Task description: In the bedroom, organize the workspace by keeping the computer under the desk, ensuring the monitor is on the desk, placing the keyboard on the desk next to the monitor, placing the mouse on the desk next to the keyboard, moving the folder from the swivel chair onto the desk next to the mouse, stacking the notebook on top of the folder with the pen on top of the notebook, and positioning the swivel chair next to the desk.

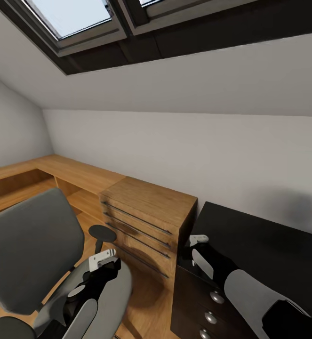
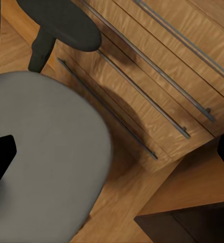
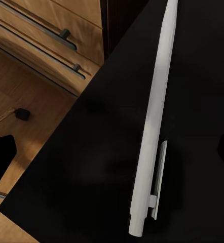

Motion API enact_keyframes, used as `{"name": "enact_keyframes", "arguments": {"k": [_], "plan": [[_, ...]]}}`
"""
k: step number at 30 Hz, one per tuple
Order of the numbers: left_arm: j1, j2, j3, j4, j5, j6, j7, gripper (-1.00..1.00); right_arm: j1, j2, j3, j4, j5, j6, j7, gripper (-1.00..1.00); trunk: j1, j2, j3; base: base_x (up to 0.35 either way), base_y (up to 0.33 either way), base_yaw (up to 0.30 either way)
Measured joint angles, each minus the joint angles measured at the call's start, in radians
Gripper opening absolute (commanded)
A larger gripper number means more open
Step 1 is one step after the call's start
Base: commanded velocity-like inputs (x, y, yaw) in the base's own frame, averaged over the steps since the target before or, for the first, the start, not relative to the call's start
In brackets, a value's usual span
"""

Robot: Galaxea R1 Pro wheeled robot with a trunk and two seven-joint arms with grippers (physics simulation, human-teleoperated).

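Pen (image 3: pixel 152 121) lies flat — on the desk (image 3: pixel 91 167).

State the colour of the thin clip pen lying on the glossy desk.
Pale whitish-grey pen; clearest in the right wrist view.

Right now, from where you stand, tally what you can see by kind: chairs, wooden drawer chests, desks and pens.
Grey upholstered swivel chair: 1
Light-wood chest of drawers with dark bar handles: 1
Glossy black-topped desk: 1
Thin pale whitish pen, lying on the desk top: 1
Total: 4
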Motion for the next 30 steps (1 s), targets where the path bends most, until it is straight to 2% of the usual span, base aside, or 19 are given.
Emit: {"name": "enact_keyframes", "arguments": {"k": [5, 14, 30], "plan": [[0.0, 0.0, 0.0, 0.0, 0.0, -0.001, 0.0, 1.0, 0.0, -0.001, -0.013, 0.001, 0.0, 0.003, 0.0, 1.0, 0.0, 0.0, 0.0, 0.0, 0.0, 0.0], [-0.001, 0.0, 0.0, 0.0, 0.0, -0.002, 0.0, 1.0, 0.0, -0.004, -0.076, 0.003, 0.001, 0.036, 0.0, 1.0, 0.0, 0.0, 0.0, 0.0, 0.0, 0.0], [0.0, 0.0, 0.0, -0.002, 0.0, -0.002, 0.0, 1.0, 0.0, -0.005, -0.088, 0.013, 0.001, 0.042, 0.0, 1.0, 0.0, 0.0, 0.0, 0.0, 0.0, 0.0]]}}
